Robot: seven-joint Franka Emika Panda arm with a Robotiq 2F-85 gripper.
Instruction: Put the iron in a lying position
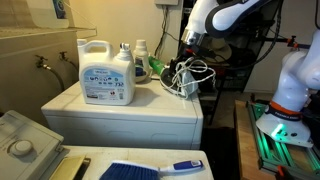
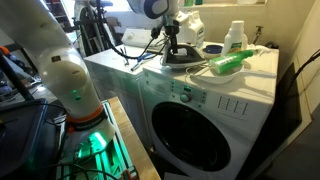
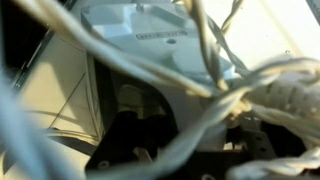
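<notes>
The iron point(image 2: 180, 55) is dark with a pale body and sits on top of the white washing machine point(image 2: 150, 72), near its front edge. It shows in both exterior views, with its white cord point(image 1: 192, 76) looped loosely around it. In this exterior view it looks low and flat on the machine top. My gripper point(image 2: 172, 38) comes down from above and its fingers close on the iron's handle point(image 1: 188, 52). In the wrist view the iron's pale body point(image 3: 150, 35) fills the top, crossed by blurred cord strands point(image 3: 200, 120).
A large white detergent jug point(image 1: 106, 72) and smaller bottles point(image 1: 140, 58) stand beside the iron. A green-and-white item point(image 2: 228, 62) lies on the machine top. A blue brush point(image 1: 150, 169) lies on a front surface. The arm's base point(image 2: 79, 141) stands beside the machine.
</notes>
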